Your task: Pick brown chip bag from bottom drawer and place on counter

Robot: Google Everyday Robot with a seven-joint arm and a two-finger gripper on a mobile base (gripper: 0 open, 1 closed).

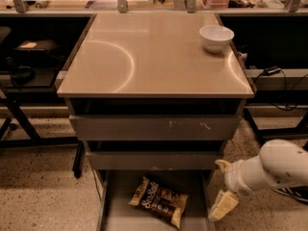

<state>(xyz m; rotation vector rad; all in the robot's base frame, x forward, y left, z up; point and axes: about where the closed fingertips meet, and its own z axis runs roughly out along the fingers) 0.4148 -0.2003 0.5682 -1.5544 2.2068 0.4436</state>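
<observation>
Camera view: bag point(159, 201) diagonal, gripper point(222, 203) beside

I'm looking into a lab-like workspace: cables point(271, 70) are trailing across metal-framed benches point(276, 79), and my gripper point(223, 205) is hanging low, just right of the bottom drawer point(120, 216).

The bowl point(216, 36) sits at the counter's point(144, 61) back right corner. Below its front edge, the bag point(159, 200) lies in the bottom drawer point(118, 213). The gripper point(223, 205) hangs just right of that drawer.
</observation>
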